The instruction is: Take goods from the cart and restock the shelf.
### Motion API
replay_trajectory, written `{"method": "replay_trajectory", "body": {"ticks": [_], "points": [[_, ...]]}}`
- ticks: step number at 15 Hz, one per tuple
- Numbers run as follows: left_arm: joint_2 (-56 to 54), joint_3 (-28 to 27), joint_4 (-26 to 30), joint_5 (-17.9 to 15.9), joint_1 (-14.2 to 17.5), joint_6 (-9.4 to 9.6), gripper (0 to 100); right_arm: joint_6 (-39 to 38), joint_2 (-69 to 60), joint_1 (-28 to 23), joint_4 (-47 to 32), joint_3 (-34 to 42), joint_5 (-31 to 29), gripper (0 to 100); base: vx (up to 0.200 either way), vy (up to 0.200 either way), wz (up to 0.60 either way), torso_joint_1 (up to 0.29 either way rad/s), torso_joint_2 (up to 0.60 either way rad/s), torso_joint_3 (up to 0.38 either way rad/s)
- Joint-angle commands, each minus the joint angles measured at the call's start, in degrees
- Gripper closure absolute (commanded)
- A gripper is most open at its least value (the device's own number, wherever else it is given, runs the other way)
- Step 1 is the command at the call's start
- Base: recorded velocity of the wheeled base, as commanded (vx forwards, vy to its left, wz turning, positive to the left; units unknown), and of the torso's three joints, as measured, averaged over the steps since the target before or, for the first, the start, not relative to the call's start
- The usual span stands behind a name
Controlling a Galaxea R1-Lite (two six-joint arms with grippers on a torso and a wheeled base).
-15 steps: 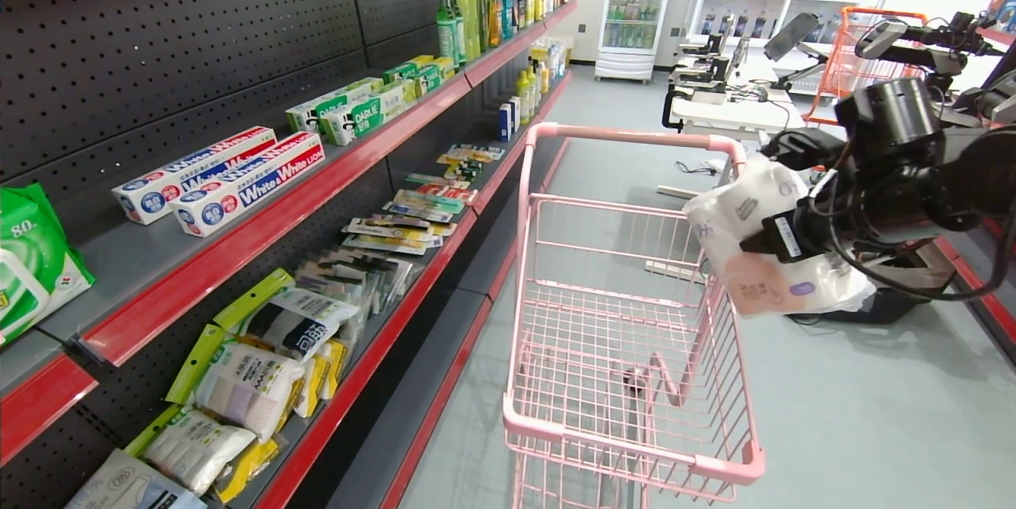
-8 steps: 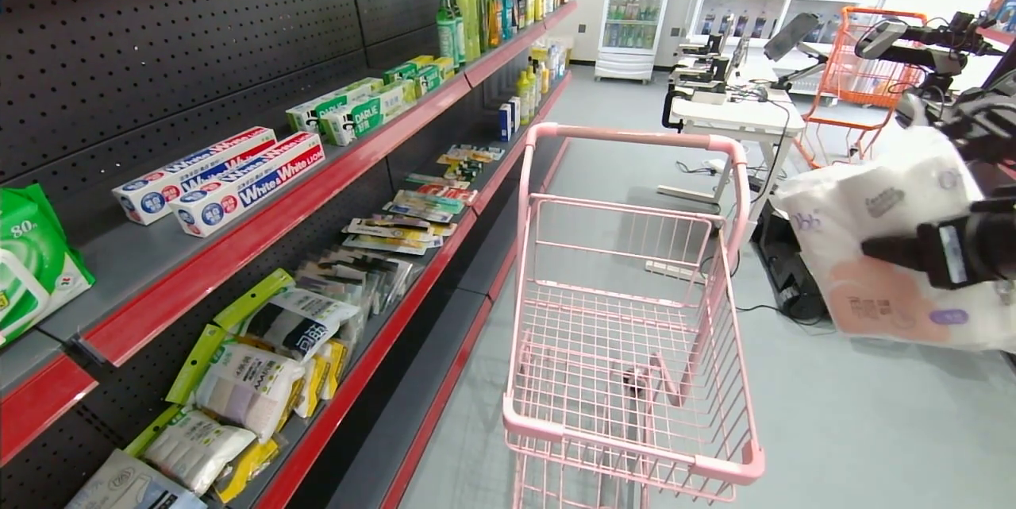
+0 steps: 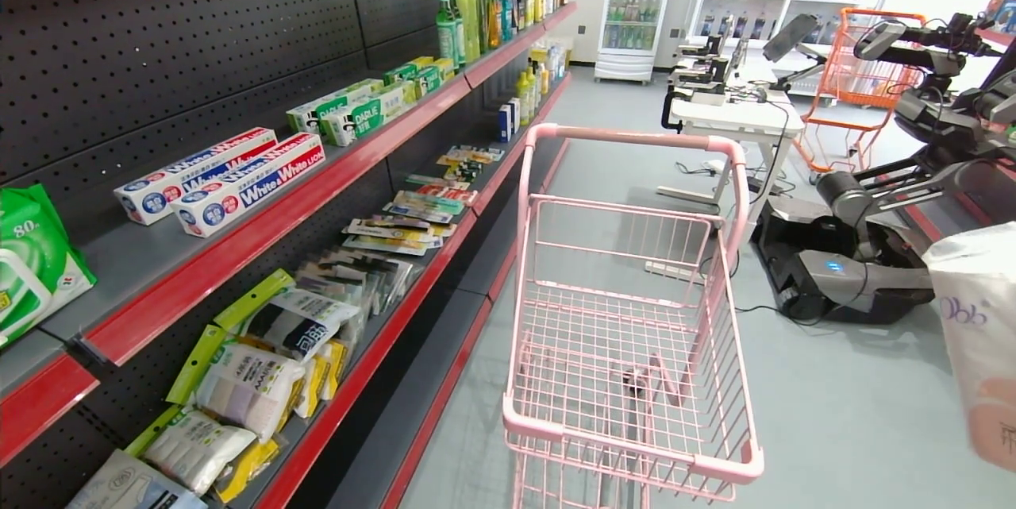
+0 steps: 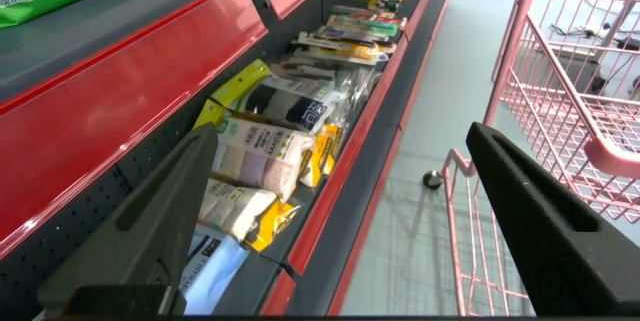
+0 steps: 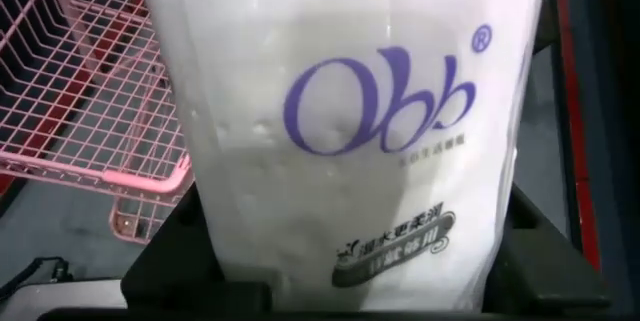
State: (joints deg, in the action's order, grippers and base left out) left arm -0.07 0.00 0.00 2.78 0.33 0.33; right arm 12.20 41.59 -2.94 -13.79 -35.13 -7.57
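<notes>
At the far left, the shelf (image 3: 238,251), grey boards edged with glossy red lips before a black perforated back panel, carries long, hard-cornered toothpaste boxes (image 3: 238,183) laid flat in pairs and a plump green pouch (image 3: 32,255). On the tier below, soft packets (image 3: 250,386) with yellow-green tops lie slanted, apparently so that each faces the aisle. The left gripper (image 4: 342,161) hangs low alongside that lower tier, its dark, wedge-shaped fingers (image 4: 170,211) spread wide and holding nothing, which suggests that this arm is kept free while the other one works.

In the middle, the cart (image 3: 635,136), pink-coated wire mesh with a rounded tubular handle, is parked parallel to the shelf on the smooth grey floor (image 3: 833,414), close enough for short transfers.

At the far right, the task's item, a white pack (image 3: 980,334) in crinkled plastic film, pillowy and soft-sided with a peach patch low on its face, hangs in the air well apart from the shelf and beyond the cart's right side. The right gripper (image 5: 365,281) clamps it, black fingers (image 5: 555,261) pressing both flanks so that the film dimples between them. Judging by this, the pack is outside the basket and is now being carried away from the cart.
</notes>
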Motion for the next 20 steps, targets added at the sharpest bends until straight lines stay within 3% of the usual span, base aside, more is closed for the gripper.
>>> {"method": "replay_trajectory", "body": {"ticks": [1,4,15,20], "points": [[0.07,0.0,0.0,0.03,0.02,0.02,0,1.07,-5.3,-0.23,0.25,0.24,-0.08,100,0.0,0.0,0.0,0.0,0.0,0.0],[0.07,0.0,0.0,0.03,0.02,0.02,0,2.91,-7.23,-0.31,0.25,1.12,-0.16,100,0.0,0.0,0.0,0.037,-0.08,-0.045],[0.07,0.0,0.0,0.03,0.02,0.02,0,6.69,-7.14,-0.67,0.52,0.24,-1.04,100,0.0,0.0,0.0,0.219,-0.48,-0.262],[0.07,0.0,0.0,0.03,0.02,0.02,0,7.75,-5.03,-0.67,4.73,0.15,-1.13,100,0.0,0.0,0.0,0.172,-0.36,-0.197]]}}
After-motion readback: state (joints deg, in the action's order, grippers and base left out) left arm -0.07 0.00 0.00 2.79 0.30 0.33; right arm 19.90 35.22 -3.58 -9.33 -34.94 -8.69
